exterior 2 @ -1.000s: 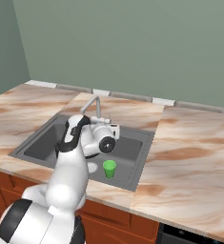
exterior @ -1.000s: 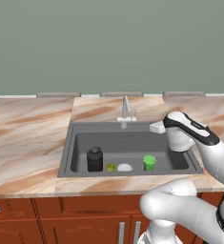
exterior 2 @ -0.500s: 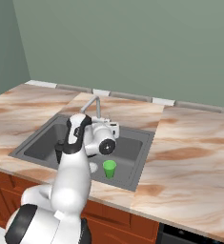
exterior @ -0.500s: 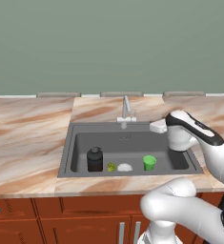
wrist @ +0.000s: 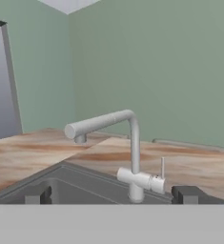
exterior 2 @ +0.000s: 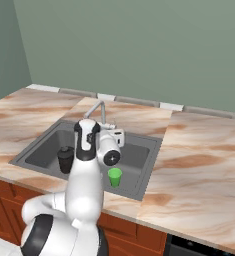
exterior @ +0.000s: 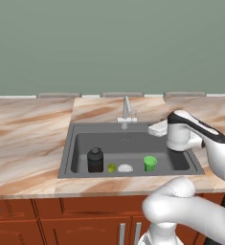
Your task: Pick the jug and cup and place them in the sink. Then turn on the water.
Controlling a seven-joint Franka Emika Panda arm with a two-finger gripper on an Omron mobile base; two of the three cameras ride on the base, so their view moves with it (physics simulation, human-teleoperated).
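The jug [exterior: 95,160] and cup [exterior: 150,163] stand upright in the sink [exterior: 133,141], well apart, a white drain [exterior: 125,168] between them. The gripper [wrist: 111,193] hovers over the sink's right side, jaws wide and empty, facing the faucet [wrist: 127,152] on the sink's back rim.

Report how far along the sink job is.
Done: the jug and the cup both stand inside the sink. In hand: the gripper is open, holds nothing and points at the faucet across the basin. Left: turning on the water; no stream falls from the spout.
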